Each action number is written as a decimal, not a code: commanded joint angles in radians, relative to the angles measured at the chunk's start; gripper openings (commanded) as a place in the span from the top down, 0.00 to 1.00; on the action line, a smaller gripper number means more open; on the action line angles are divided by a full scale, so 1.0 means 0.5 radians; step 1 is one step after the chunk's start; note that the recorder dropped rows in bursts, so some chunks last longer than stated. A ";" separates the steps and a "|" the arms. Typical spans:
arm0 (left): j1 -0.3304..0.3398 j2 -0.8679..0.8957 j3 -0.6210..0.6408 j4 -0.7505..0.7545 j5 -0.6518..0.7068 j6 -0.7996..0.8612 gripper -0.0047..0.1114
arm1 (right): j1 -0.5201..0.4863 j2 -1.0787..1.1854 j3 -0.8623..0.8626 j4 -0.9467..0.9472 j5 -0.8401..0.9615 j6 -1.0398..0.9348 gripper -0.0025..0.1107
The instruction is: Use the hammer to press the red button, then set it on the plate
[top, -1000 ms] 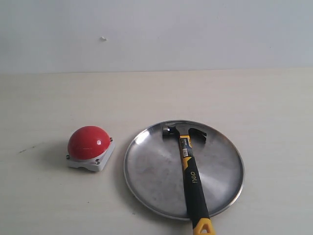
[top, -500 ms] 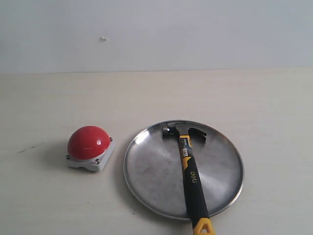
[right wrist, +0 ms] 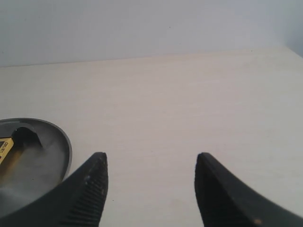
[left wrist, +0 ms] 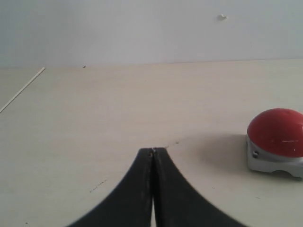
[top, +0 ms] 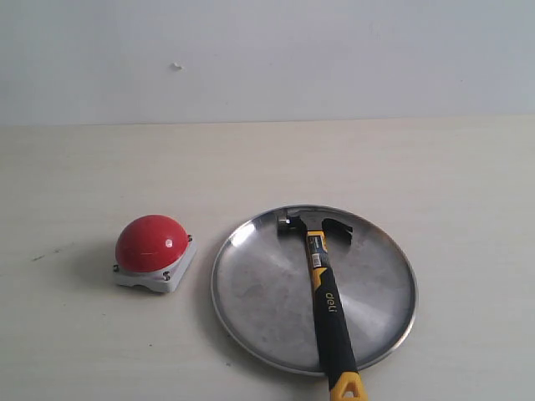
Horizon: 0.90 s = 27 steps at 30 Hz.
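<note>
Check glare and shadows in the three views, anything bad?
Exterior view: glare on the plate rim, small highlight on the button, soft shadow to its left. Left wrist view: left gripper nearly black, no detail. Right wrist view: plate interior hazy.

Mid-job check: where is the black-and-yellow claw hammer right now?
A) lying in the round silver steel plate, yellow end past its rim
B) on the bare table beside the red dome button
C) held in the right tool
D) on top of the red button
A: the black-and-yellow claw hammer lies across the round silver steel plate, yellow end overhanging the rim; the right tool is open and empty.
</note>
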 commanded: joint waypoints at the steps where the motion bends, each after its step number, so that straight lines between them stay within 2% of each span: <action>1: 0.009 -0.013 0.006 0.010 0.093 -0.030 0.96 | -0.010 -0.009 0.005 -0.001 -0.024 0.003 0.50; 6: 0.009 -0.013 0.006 0.231 0.083 -0.361 0.96 | -0.010 -0.009 0.005 -0.005 -0.024 0.003 0.50; 11: 0.009 -0.013 0.006 0.456 0.100 -0.976 0.96 | -0.010 -0.009 0.005 -0.005 -0.024 0.003 0.50; 13: 0.009 -0.013 0.006 0.482 0.100 -1.098 0.96 | -0.010 -0.009 0.005 -0.005 -0.024 0.003 0.50; 17: 0.009 -0.013 0.006 0.645 0.100 -1.111 0.96 | -0.010 -0.009 0.005 -0.005 -0.024 0.003 0.50; 27: 0.009 -0.013 0.006 0.645 0.100 -1.105 0.96 | -0.010 -0.009 0.005 -0.005 -0.024 0.003 0.50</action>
